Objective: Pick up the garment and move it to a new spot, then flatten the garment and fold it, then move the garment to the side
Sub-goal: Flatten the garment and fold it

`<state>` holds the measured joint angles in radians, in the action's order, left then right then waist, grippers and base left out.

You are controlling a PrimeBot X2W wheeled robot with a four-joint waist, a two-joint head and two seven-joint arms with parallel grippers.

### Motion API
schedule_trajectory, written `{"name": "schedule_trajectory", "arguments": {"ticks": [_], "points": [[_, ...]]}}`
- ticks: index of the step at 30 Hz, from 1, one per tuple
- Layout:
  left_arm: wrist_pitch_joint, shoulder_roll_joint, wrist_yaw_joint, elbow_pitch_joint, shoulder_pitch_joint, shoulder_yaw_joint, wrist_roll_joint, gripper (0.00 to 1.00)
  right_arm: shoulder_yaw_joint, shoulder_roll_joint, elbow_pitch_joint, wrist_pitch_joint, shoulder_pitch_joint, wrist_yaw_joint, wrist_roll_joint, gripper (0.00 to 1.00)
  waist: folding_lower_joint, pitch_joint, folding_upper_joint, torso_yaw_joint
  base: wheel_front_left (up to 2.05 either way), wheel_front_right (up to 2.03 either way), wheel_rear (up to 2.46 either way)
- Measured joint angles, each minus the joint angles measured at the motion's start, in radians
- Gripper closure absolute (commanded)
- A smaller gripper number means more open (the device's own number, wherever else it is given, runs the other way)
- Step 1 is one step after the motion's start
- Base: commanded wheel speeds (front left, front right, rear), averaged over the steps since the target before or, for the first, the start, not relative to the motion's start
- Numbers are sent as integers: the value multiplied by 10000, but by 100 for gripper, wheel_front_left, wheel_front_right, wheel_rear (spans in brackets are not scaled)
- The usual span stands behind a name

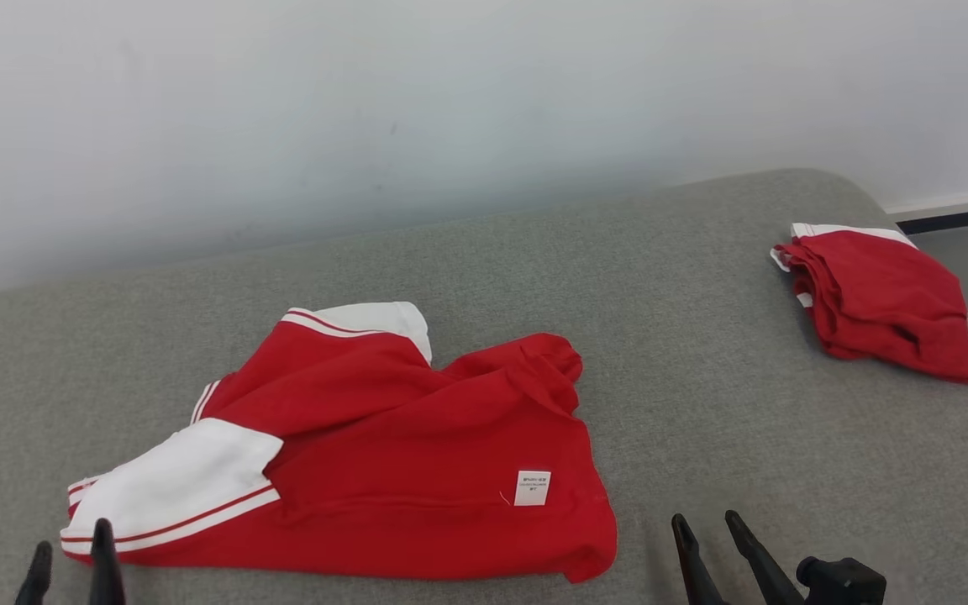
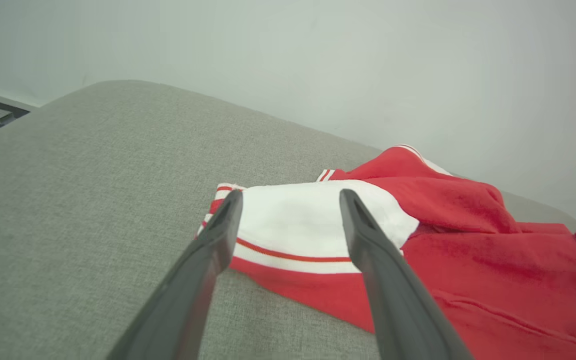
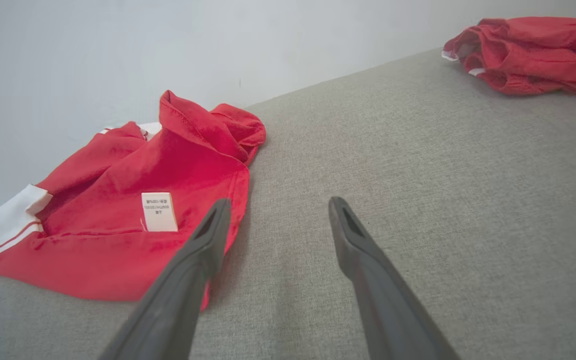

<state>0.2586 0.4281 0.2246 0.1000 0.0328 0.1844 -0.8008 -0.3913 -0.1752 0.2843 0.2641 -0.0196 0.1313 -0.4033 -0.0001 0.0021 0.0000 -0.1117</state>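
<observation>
- Head view, where is the red garment (image 1: 417, 437)?
- Lower middle, crumpled on the grey cushion (image 1: 702, 336).
- And the tools?
- Left tool (image 1: 71, 534), right tool (image 1: 706, 515): both spread wide, holding nothing.

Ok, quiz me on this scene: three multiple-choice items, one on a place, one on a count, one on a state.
1. Where on the grey fabric surface does the small folded red garment lie?
A. Far right side
B. Near left corner
C. Dead centre

2. How many red garments lie on that surface?
A. One
B. Two
C. Four

3. What state is the left gripper in?
A. Shut on cloth
B. Shut, empty
C. Open

Answers:
1 A: it sits by the surface's far right edge.
2 B: the folded one, plus the large rumpled red and white garment nearer the robot.
3 C: its two dark fingers stand wide apart.
</observation>
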Motion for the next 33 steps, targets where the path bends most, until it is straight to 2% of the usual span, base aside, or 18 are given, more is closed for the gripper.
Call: {"name": "schedule_trajectory", "arguments": {"ticks": [3, 7, 9, 10, 12, 16, 24, 28, 30, 31, 33], "points": [[17, -280, 104, -487, -348, 77, 855, 0, -667, -111, 846, 0, -453, 0, -957, 0, 0, -26, 0, 231, 0, 0, 0], [19, -600, 84, -803, -733, 403, 1733, 0, -2075, -334, 2079, -98, -1309, 0, -2610, 0, 0, -59, 0, 563, 0, 0, 0], [19, -763, 58, -871, -827, 518, 1983, 0, -2606, -431, 2435, -364, -1734, -2, -3645, 0, 0, -73, 0, 734, 0, 0, 0], [19, -763, 58, -871, -827, 518, 1983, 0, -2606, -431, 2435, -364, -1734, -2, -3645, 0, 0, -73, 0, 734, 0, 0, 0], [19, -907, 0, -884, -933, 650, 2280, 0, -3068, -654, 2696, -616, -2141, 0, -4343, 0, 0, -80, 0, 902, 0, 0, 0], [19, -1133, -134, -711, -960, 884, 2546, 0, -3526, -1108, 3093, -1043, -2628, -2, -5705, 0, 0, -73, 0, 1236, 0, 0, 0], [19, -1398, -405, -382, -880, 903, 2970, 0, -4105, -1806, 2953, -2207, -3274, -2, -8276, 0, 1, 121, 0, 1694, 0, 0, 0], [19, -1482, -479, -337, -830, 828, 3018, 0, -4255, -1942, 2980, -2491, -3405, -2, -8769, 0, 0, 218, 0, 1750, 0, 0, 0], [19, -1521, -548, -320, -769, 750, 3066, 0, -4376, -2038, 2978, -2681, -3470, 0, -9012, 22, 0, 284, 0, 1764, 0, 0, 0], [19, -1536, -560, -311, -724, 715, 3089, 0, -4460, -2088, 2974, -2748, -3517, 0, -9091, 52, 1, 315, 0, 1767, 0, 0, 0], [19, -1584, -644, -280, -694, 656, 3124, 0, -4587, -2180, 2974, -2836, -3602, 0, -9189, 82, 1, 368, 1, 1775, 0, 0, 0]]}}
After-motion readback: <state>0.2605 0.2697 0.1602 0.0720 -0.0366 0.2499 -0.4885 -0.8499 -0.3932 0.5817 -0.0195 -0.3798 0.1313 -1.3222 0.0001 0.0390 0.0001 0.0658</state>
